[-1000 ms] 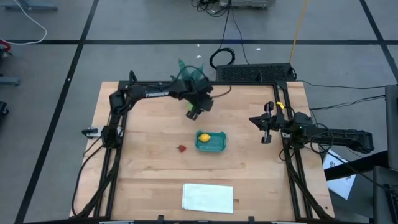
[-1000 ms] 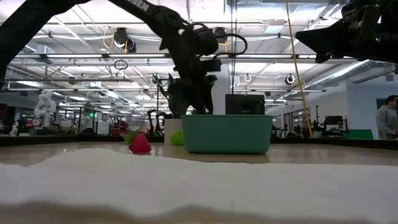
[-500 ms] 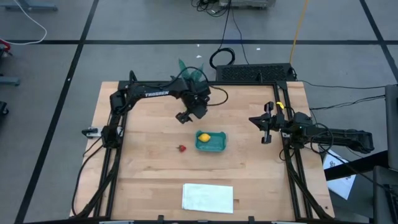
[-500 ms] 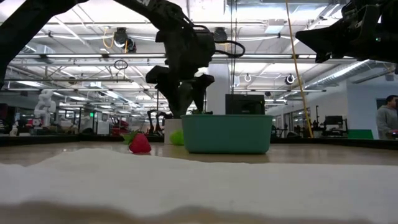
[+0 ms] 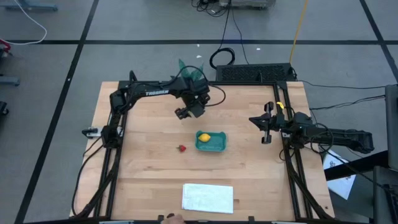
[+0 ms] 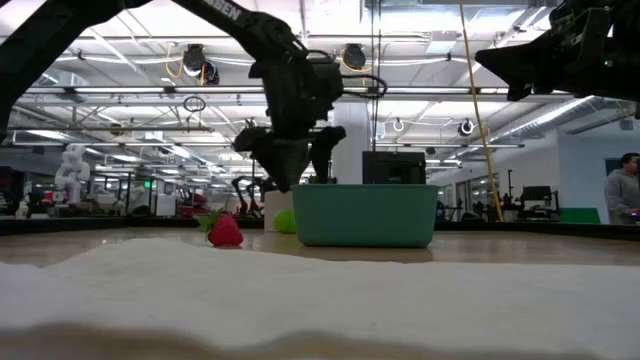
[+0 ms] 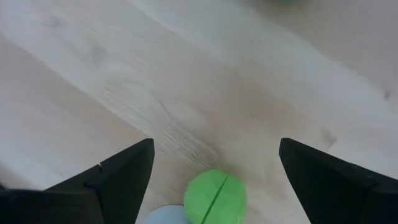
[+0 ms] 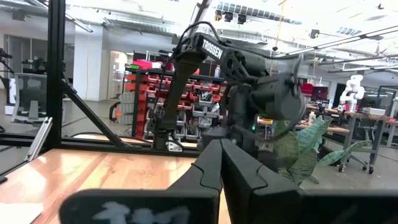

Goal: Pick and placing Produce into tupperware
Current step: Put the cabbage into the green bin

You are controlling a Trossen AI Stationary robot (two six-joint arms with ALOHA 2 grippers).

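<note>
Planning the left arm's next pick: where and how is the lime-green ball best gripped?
Grip the lime-green ball across its widest middle, coming straight down from above. It is round, so any pair of opposite sides would do, and it lies on the bare table. The white pot sits close beside it, so probably keep the fingers off that side. The left gripper hangs open above it.

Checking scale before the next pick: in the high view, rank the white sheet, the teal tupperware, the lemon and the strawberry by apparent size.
1. White sheet, largest.
2. Teal tupperware.
3. Lemon, lying inside the tupperware.
4. Strawberry, smallest, on the table beside the tupperware.
All lie at table level, so the order is safe.
</note>
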